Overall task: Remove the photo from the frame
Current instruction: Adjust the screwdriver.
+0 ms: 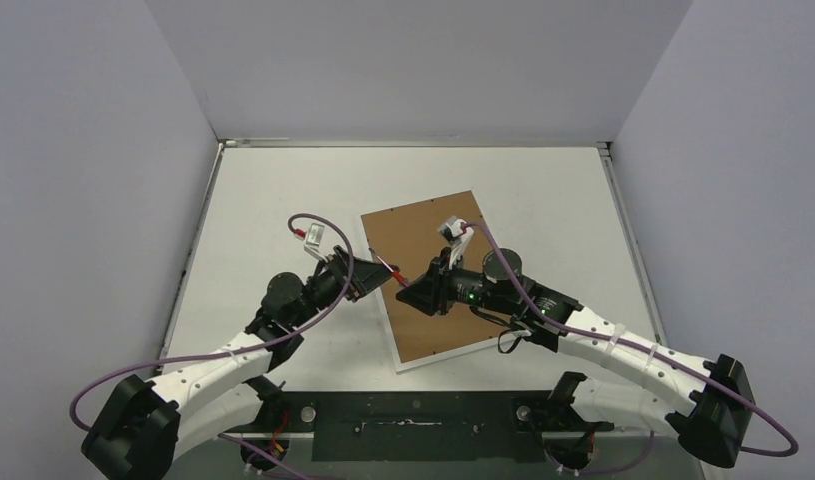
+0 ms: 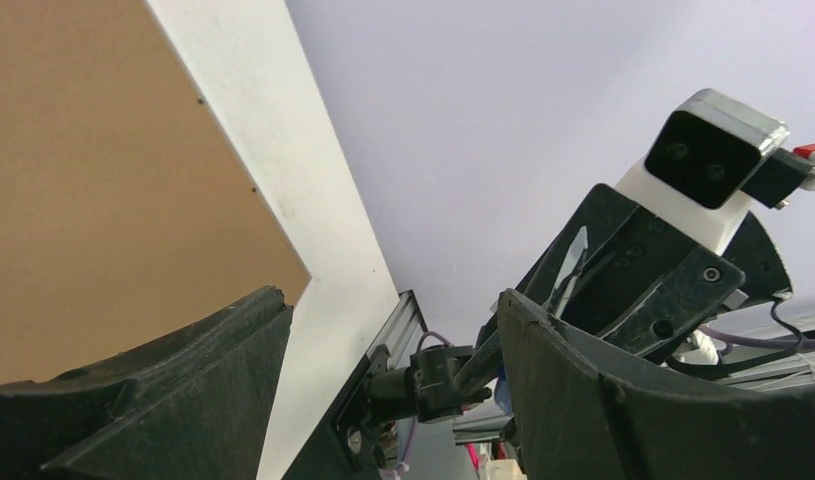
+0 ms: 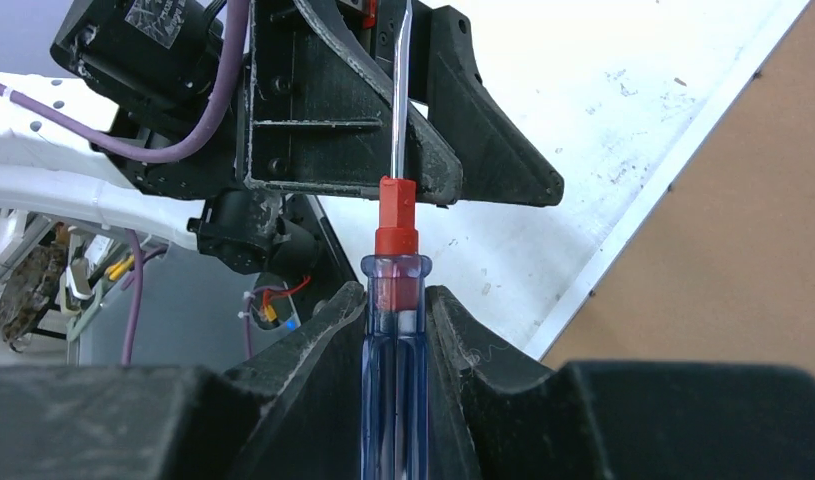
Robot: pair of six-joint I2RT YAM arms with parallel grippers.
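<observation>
From above, the frame lies back-up on the desk, brown board showing. The left end effector is at its left edge, and the right end effector is over the board, facing it. A screwdriver runs between them.

The left wrist view shows its fingers spread, holding nothing, beside the frame's white border.

The right wrist view shows its fingers pinching the screwdriver's blue handle. The shaft points at the left end effector, possibly between its fingers; contact is unclear.
</observation>
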